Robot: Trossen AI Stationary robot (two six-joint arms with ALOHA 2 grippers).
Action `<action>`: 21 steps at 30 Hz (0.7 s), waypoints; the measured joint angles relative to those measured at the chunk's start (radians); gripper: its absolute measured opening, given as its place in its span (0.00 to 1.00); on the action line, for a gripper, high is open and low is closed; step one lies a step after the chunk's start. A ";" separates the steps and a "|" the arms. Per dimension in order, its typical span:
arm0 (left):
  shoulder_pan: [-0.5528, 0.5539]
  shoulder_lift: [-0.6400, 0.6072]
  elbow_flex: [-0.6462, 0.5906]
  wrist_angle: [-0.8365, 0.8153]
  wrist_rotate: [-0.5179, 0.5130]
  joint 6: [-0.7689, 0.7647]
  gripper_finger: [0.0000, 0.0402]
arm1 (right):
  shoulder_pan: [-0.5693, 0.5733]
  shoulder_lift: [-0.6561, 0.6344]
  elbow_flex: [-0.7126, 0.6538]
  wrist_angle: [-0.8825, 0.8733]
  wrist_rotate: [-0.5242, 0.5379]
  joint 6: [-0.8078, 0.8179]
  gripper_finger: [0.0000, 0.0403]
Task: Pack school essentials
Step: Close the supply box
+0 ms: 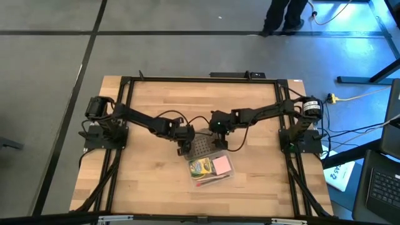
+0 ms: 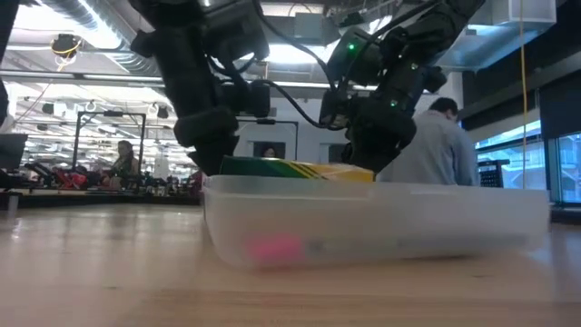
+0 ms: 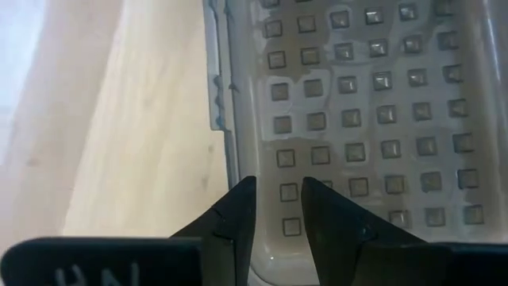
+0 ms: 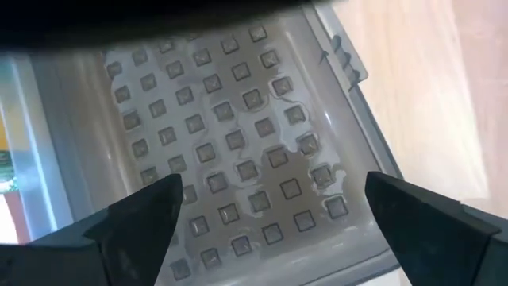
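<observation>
Left gripper (image 3: 278, 210) jaws narrowly apart at the dotted lid (image 3: 365, 119) edge; right gripper (image 4: 270, 210) jaws gaping above it. Swing lid slowly, square over case (image 1: 211, 167).

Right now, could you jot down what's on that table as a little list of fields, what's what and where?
case: clear plastic case, mid-table, base open
lid: grey dotted lid, lying flat on the far side of the base
contents: green-yellow crayon box, pink square pad, pencils
left gripper: fingers narrowly apart at lid's edge
right gripper: wide open over lid
</observation>
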 joint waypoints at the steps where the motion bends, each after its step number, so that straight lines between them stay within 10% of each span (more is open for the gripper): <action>1: 0.009 0.000 0.000 0.000 -0.001 0.010 0.24 | -0.004 0.000 0.000 0.000 0.000 -0.005 0.98; 21: 0.168 0.000 0.000 0.011 -0.083 0.239 0.24 | -0.068 0.000 0.000 0.001 -0.003 -0.029 0.98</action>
